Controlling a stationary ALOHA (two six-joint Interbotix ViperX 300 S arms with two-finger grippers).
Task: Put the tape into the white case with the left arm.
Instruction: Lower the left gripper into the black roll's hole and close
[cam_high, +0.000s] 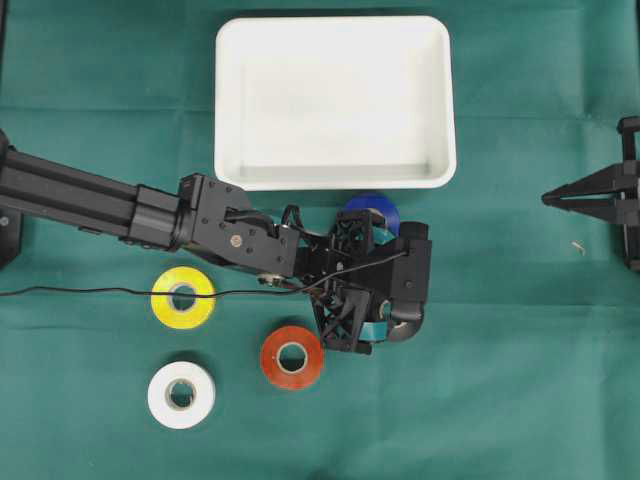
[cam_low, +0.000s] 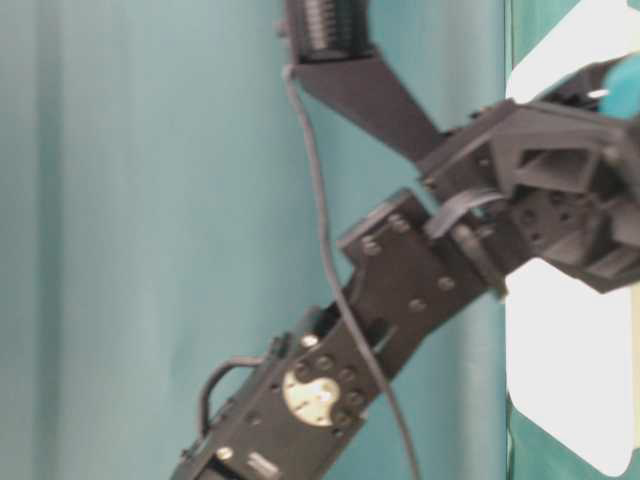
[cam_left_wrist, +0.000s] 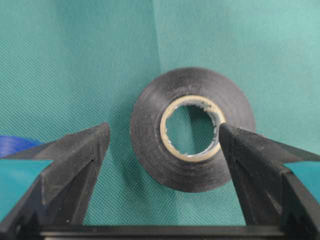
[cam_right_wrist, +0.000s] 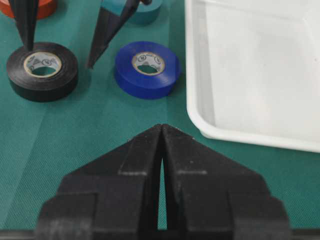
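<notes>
A black tape roll lies flat on the green cloth under my left gripper, which is open. One fingertip stands outside the roll's left side, and the other sits over the right edge of its core hole. In the right wrist view the same roll shows with the two pointed fingers hanging over it. From overhead my left gripper hides most of this roll. The white case lies empty just behind. My right gripper is shut and holds nothing.
A blue roll lies beside the black one, close to the case's rim. Yellow, red and white rolls lie front left. A thin cable crosses the cloth. My right gripper rests at the right edge.
</notes>
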